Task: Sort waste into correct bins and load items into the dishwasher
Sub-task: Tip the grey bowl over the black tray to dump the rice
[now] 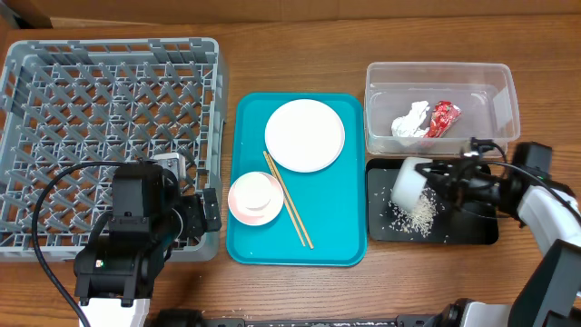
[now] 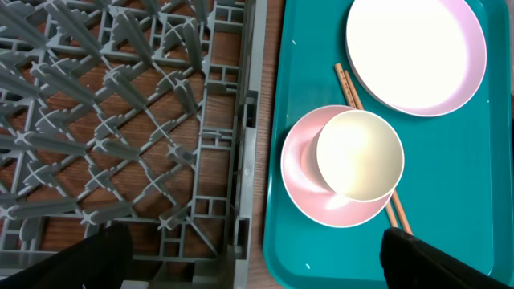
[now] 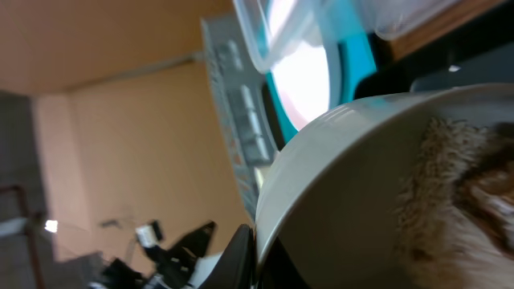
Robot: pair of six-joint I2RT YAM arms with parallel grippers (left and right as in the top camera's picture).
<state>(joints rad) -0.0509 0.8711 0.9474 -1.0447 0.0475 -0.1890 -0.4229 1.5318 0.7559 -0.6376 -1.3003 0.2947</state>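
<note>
Tipping sideways, white bowl (image 1: 408, 180) gripped by right jaws, rice (image 1: 416, 214) on black tray (image 1: 463, 227), left jaws apart.

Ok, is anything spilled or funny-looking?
Yes: loose rice grains lie scattered on the black tray, below the bowl that the right gripper holds tipped sideways. It looks poured, probably not an accident.

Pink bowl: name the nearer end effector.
Left. The left end effector sits close beside the pink bowl; the right end effector is far off over the black tray, gripping the white bowl.
</note>
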